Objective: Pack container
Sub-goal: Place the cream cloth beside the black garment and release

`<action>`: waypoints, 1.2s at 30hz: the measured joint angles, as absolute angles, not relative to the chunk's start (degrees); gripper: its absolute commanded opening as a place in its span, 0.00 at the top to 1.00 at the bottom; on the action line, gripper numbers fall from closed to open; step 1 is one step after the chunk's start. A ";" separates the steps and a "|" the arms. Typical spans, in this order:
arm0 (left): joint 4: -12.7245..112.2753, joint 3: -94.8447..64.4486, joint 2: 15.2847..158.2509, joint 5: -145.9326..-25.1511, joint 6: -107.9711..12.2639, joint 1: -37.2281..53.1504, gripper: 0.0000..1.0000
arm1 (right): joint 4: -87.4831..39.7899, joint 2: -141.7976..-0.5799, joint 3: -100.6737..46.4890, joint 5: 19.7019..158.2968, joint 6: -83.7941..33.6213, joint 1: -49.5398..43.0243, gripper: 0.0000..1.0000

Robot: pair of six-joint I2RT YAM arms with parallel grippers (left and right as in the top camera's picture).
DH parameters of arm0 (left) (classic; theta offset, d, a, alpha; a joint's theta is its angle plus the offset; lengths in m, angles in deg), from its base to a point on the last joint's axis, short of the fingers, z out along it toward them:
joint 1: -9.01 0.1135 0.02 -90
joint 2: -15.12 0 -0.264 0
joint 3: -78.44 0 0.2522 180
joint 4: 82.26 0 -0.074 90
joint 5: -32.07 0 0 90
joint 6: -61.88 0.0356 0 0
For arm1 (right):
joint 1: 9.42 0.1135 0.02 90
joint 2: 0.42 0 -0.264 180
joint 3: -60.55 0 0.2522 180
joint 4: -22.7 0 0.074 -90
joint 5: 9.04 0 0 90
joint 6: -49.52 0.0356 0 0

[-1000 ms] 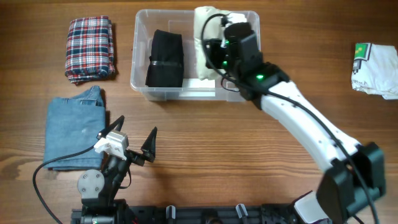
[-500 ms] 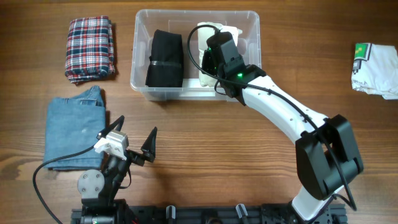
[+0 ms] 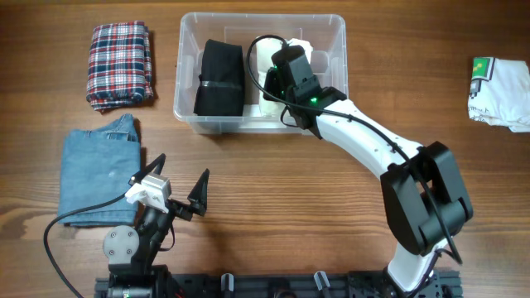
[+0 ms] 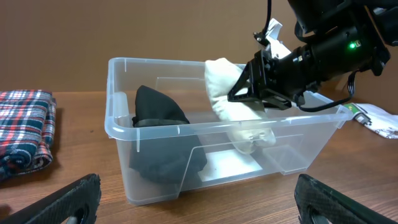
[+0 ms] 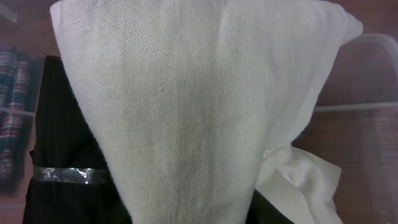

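The left gripper (image 3: 178,171) sat high over the table (image 3: 290,190) with its fingers (image 4: 348,199) spread wide and nothing between them. The container (image 3: 335,33) stood well ahead of those fingers, upright on the wood. Just off that gripper's left side lay folded jeans (image 3: 99,178), and farther ahead on the same side lay a plaid garment (image 3: 122,64), outside the bin.

The right gripper (image 4: 241,90) reached in over the container's rim, its fingertips against a cream cloth (image 4: 233,106) that rose above the rim and trailed down to the bin floor. In the right wrist view that cloth filled the middle of the frame and hid the fingers. From the left wrist view the tips looked pressed to the fabric, but I could not tell whether they were clamped on it or merely touching. A folded black garment (image 3: 220,79) with a pale band across it lay inside the bin just to the left of the right fingers, close beside the cream cloth. A white printed garment (image 3: 501,93) lay far off to their right, near the table edge.
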State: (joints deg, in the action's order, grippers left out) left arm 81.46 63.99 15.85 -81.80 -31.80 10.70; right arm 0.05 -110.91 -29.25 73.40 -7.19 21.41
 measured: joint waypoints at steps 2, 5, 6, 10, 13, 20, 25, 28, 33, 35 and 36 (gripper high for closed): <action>81.46 63.99 15.85 -81.80 -31.80 10.70 0.00 | 0.10 -111.00 -29.25 73.89 -7.08 21.41 0.56; 81.46 63.99 15.85 -81.80 -31.80 10.70 0.00 | 1.06 -111.00 -29.25 75.50 -7.05 21.41 0.56; 81.48 63.99 15.85 -81.80 -31.80 10.70 0.00 | 1.47 -111.00 -29.25 76.29 -7.03 21.41 0.57; 81.46 63.99 15.85 -81.80 -31.80 10.70 0.00 | 2.76 -111.02 -29.25 78.23 -5.50 21.58 0.57; 81.46 63.99 15.85 -81.80 -31.80 10.70 0.00 | 4.10 -111.02 -29.25 78.91 -3.73 21.67 0.57; 81.48 63.99 15.85 -81.80 -31.82 10.70 0.00 | 5.02 -111.04 -29.25 78.43 -2.77 21.82 0.56; 81.46 63.99 15.85 -81.80 -31.80 10.70 0.00 | 5.52 -111.04 -29.27 77.49 -2.84 22.11 0.50; 81.46 63.99 15.85 -81.80 -31.80 10.70 0.00 | 9.65 -111.04 -29.29 78.06 -4.21 22.11 0.55; 81.48 63.99 15.85 -81.80 -31.80 10.70 0.00 | 17.78 -111.04 -30.01 85.69 -9.11 22.11 0.63; 81.48 63.99 15.85 -81.80 -31.80 10.70 0.00 | 16.53 -111.04 -30.29 87.74 -10.60 22.11 0.66; 81.46 63.99 15.85 -81.80 -31.80 10.70 0.00 | 15.68 -111.04 -30.29 88.33 -11.27 22.11 0.66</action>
State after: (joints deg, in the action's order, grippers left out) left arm 81.46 63.99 15.85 -81.80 -31.80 10.70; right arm 15.68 -111.04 -30.29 88.33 -11.27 22.11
